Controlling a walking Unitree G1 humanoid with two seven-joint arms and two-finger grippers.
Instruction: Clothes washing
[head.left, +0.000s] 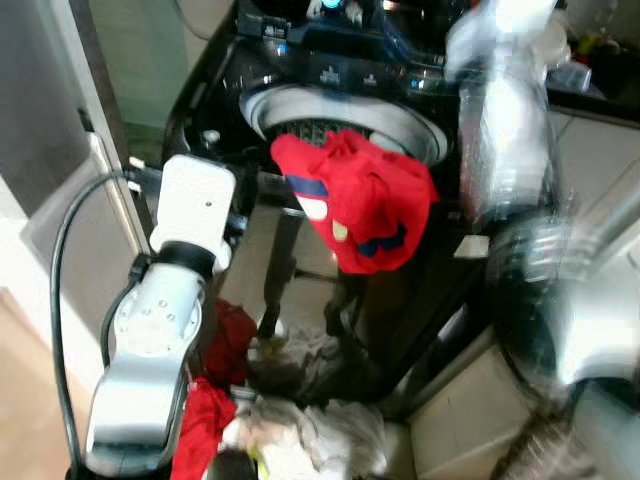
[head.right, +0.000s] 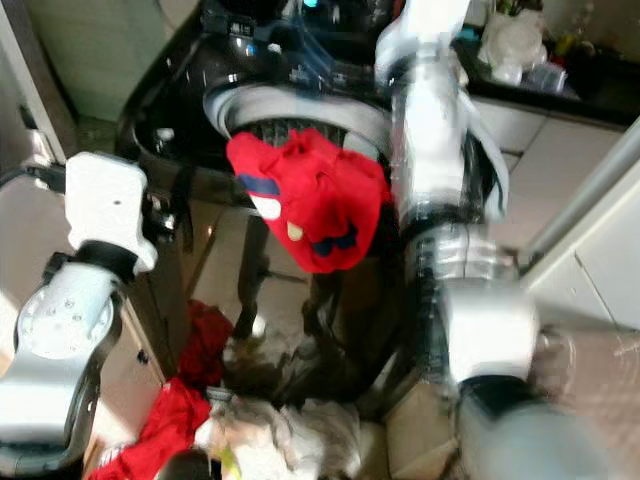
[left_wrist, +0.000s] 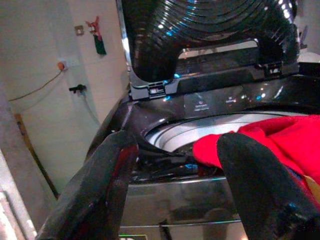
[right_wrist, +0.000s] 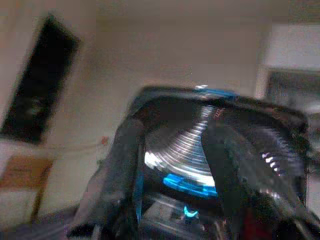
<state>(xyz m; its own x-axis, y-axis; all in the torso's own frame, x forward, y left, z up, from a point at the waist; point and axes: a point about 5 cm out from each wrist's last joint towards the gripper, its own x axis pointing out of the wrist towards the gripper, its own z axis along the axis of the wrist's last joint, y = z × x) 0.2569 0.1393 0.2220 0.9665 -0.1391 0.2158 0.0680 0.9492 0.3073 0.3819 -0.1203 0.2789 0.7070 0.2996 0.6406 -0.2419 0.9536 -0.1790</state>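
Glossy black top-loading washing machine (head.left: 330, 75) taken as landmark; its ribbed lid (left_wrist: 200, 35) stands raised behind the round drum opening.

Silver right arm (head.right: 435, 170), blurred, reaches up over the machine's right side. In the right wrist view the right gripper (right_wrist: 175, 200) points at the raised lid and the blue-lit panel; its two black fingers (right_wrist: 120, 175) stand apart with nothing between them, though the picture is smeared.

Silver left arm with white wrist block (head.left: 190, 215) stands in front of the machine's left front corner.

Red crumpled garment with blue and pale markings (head.left: 360, 200) hangs draped over the front rim of the drum opening, part inside the rim, most of it down the machine's front face.

Heap of red and whitish laundry (head.left: 270, 420) lies on the floor at the foot of the machine.

Left gripper (left_wrist: 175, 185), seen in the left wrist view, faces the machine's front edge. Jaws released, spread wide. The red garment lies just beyond one fingertip (left_wrist: 250, 170), beside that finger and not between the two. Contact between finger and cloth cannot be judged.
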